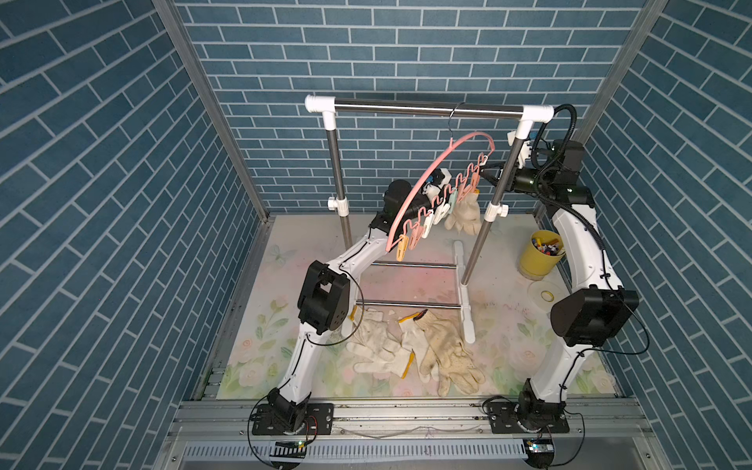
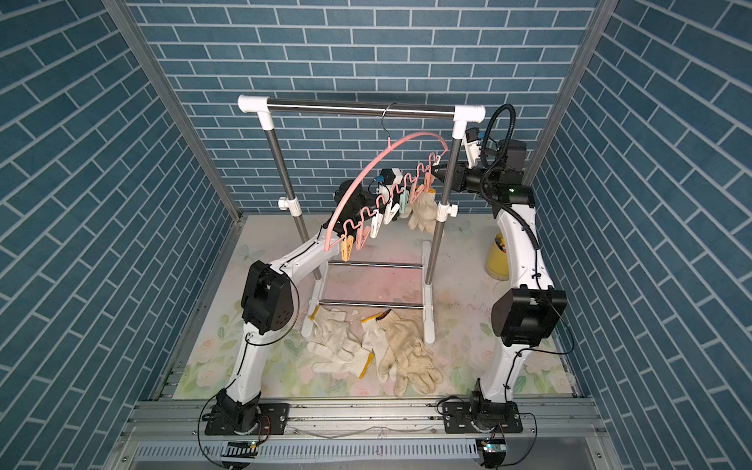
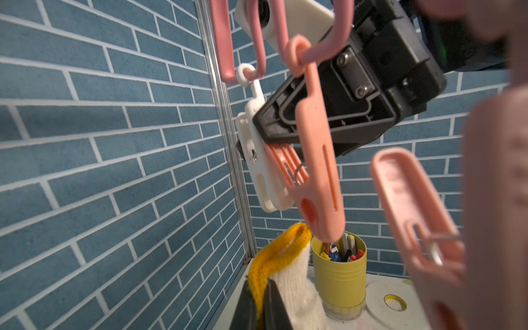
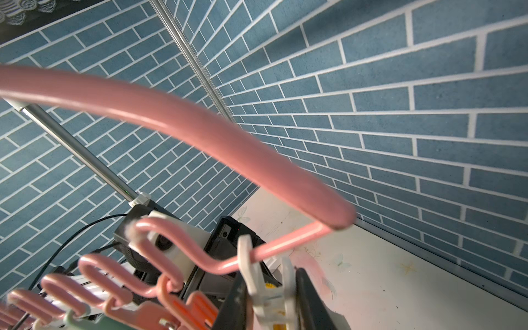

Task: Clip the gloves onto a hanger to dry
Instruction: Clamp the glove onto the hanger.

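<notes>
Currently clipping step under way. Left gripper (image 3: 258, 287) pinching closed on yellow cuff of knitted glove (image 3: 294, 285), holding it up just below clips of pink hanger (image 4: 200, 131). Right gripper (image 4: 271, 311) squeezing white clip (image 4: 254, 274) at hanger end. Next move, I'm judging: lifting cuff into that clip's mouth, then easing squeeze. Other gloves (image 1: 443, 354) lying on table.

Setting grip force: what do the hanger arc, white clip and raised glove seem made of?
Hanger arc: smooth pink plastic, or a coating; soft sheen. White clip: moulded matt plastic, slotted halves. Raised glove: knitted, cotton-like yarn; stitches show, yellow-edged cuff.
</notes>
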`<act>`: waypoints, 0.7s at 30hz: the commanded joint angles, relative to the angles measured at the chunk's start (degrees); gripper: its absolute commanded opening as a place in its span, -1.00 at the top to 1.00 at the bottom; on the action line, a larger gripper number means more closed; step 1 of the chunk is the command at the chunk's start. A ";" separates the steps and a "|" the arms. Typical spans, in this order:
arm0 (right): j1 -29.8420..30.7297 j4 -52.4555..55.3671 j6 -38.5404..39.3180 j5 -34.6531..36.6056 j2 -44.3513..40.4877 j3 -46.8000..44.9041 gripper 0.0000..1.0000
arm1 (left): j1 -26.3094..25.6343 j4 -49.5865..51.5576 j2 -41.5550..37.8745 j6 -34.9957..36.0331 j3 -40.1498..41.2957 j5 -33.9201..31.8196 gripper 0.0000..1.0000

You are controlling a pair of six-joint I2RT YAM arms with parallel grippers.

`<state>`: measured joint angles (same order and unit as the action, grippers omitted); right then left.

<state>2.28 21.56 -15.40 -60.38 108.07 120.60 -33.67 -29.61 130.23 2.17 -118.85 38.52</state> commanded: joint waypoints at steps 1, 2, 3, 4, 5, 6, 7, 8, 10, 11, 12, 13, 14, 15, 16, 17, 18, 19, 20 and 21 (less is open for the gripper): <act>0.66 0.43 3.30 -0.89 -1.34 2.19 0.96 | -0.18 -3.06 0.37 -1.11 -2.72 0.06 1.00; 0.75 0.65 3.51 -0.88 -1.37 2.19 0.96 | -0.16 -3.16 0.32 -1.20 -2.92 0.14 1.00; 0.80 0.86 3.66 -0.83 -1.37 2.12 0.96 | -0.27 -3.14 0.36 -1.21 -3.10 0.15 1.00; 0.80 0.93 3.77 -0.79 -1.36 2.10 0.96 | -0.30 -3.23 0.36 -1.20 -3.23 0.15 1.00; 0.87 0.94 3.80 -0.79 -1.28 2.01 0.96 | -0.31 -3.12 0.32 -1.21 -3.29 0.08 1.00; 0.88 1.11 3.80 -0.79 -1.28 2.01 0.96 | -0.42 -3.16 0.36 -1.05 -3.34 0.07 1.00; 0.97 1.11 3.80 -0.79 -1.20 2.09 0.96 | -0.43 -3.18 0.33 -1.11 -3.38 0.02 1.00; 1.06 1.16 3.87 -0.79 -1.10 2.09 0.96 | -0.51 -3.02 0.36 -1.03 -3.40 0.06 1.00; 1.23 1.55 4.14 -0.79 -1.00 2.28 0.96 | -0.61 -3.09 0.43 -0.94 -3.46 -0.10 1.00; 1.32 1.73 4.31 -0.72 -1.02 2.32 0.96 | -0.69 -3.00 0.44 -0.94 -3.41 -0.16 1.00; 1.43 1.94 4.54 -0.70 -1.02 2.36 0.96 | -0.78 -3.00 0.41 -0.94 -3.51 -0.23 1.00; 1.49 2.14 4.71 -0.70 -1.00 2.36 0.96 | -0.82 -2.99 0.38 -0.90 -3.59 -0.27 1.00; 1.58 2.31 4.85 -0.70 -0.93 2.45 0.96 | -0.91 -2.80 0.46 -0.86 -3.65 -0.33 1.00; 1.54 2.32 4.85 -0.78 -0.93 2.37 0.97 | -1.05 -2.74 0.45 -0.81 -3.72 -0.46 1.00; 1.58 2.47 4.97 -0.79 -0.93 2.35 0.98 | -1.11 -2.65 0.46 -0.75 -3.91 -0.46 1.00; 1.73 2.69 5.18 -0.79 -0.89 2.30 0.98 | -1.22 -2.51 0.39 -0.77 -4.19 -0.55 1.00; 1.77 2.91 5.41 -0.79 -0.91 2.29 0.98 | -1.35 -2.45 0.37 -0.76 -4.36 -0.64 1.00; 1.84 3.33 5.70 -0.72 -0.91 2.18 0.99 | -1.51 -2.33 0.37 -0.66 -4.70 -0.64 1.00; 1.91 3.73 6.14 -0.63 -0.93 2.18 0.98 | -1.57 -2.39 0.34 -0.66 -4.95 -0.64 1.00; 1.91 4.06 6.42 -0.59 -0.93 2.13 0.98 | -1.65 -2.39 0.35 -0.55 -5.23 -0.75 1.00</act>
<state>3.60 23.83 -12.97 -60.25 108.07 121.14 -34.65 -30.35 130.23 1.74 -121.64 37.95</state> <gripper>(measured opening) 0.265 0.071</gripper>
